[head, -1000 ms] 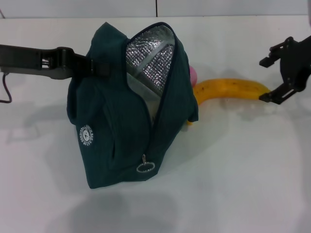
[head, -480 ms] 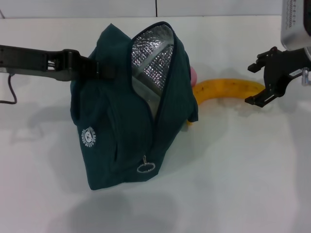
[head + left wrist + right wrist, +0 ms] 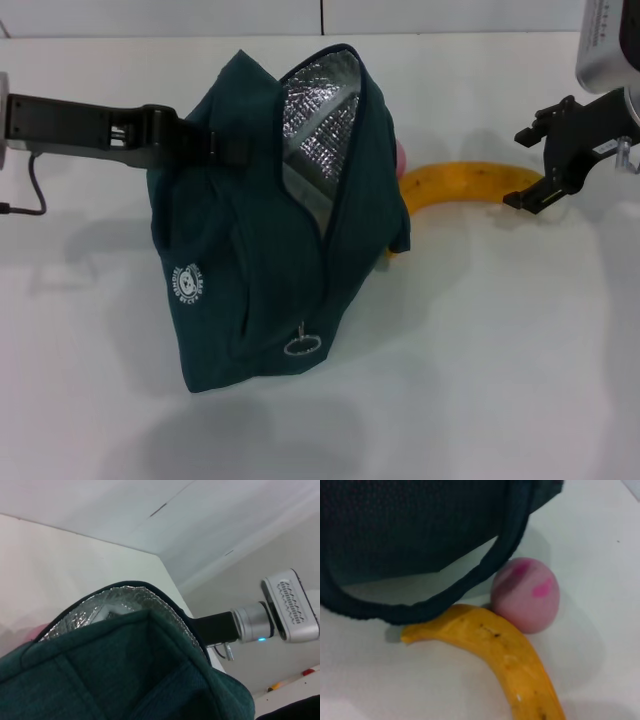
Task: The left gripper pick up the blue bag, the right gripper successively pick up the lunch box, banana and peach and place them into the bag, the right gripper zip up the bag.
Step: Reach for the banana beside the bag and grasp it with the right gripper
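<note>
The left gripper (image 3: 215, 150) is closed on the blue bag (image 3: 270, 230), holding it open, while banana (image 3: 465, 185) and peach (image 3: 526, 594) wait behind it, the empty, spread right gripper (image 3: 535, 165) above the banana's far end.

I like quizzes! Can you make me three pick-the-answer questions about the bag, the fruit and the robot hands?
1. Where is the banana?
A. inside the bag
B. on the table beside the bag
C. in a gripper

2. What colour is the peach?
A. green
B. pink
C. white

3. How is the blue bag now?
A. zipped shut
B. lying flat and folded
C. unzipped, foil lining showing

Answers: 1 B, the banana lies on the table, with the open right gripper at its far end. 2 B, the right wrist view shows a pink ball next to the banana. 3 C, the left gripper holds up the bag with its silver lining showing.
</note>
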Tool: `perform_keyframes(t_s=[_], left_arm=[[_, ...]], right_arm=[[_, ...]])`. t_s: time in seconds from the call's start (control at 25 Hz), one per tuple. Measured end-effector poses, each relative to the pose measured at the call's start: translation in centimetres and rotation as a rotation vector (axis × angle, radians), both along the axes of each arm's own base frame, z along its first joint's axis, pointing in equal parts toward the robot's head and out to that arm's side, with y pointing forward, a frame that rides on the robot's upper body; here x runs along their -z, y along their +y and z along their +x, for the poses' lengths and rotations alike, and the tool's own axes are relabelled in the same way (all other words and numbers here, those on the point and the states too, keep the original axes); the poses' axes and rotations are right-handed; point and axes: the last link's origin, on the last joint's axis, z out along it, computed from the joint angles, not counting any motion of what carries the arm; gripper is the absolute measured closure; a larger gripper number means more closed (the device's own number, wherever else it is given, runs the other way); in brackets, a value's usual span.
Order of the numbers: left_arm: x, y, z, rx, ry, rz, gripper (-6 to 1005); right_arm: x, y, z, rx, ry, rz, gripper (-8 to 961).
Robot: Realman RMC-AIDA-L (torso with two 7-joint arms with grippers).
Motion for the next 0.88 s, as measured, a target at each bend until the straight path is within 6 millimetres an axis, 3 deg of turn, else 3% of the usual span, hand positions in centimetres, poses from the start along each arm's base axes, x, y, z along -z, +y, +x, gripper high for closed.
perform_keyframes(t_s=[0.88], left_arm=[[0.1,0.2,0.4,0.013,-0.006,0.002,949]], right_arm=[[1.9,0.2,0.9,0.054,0.035,-0.003,74]])
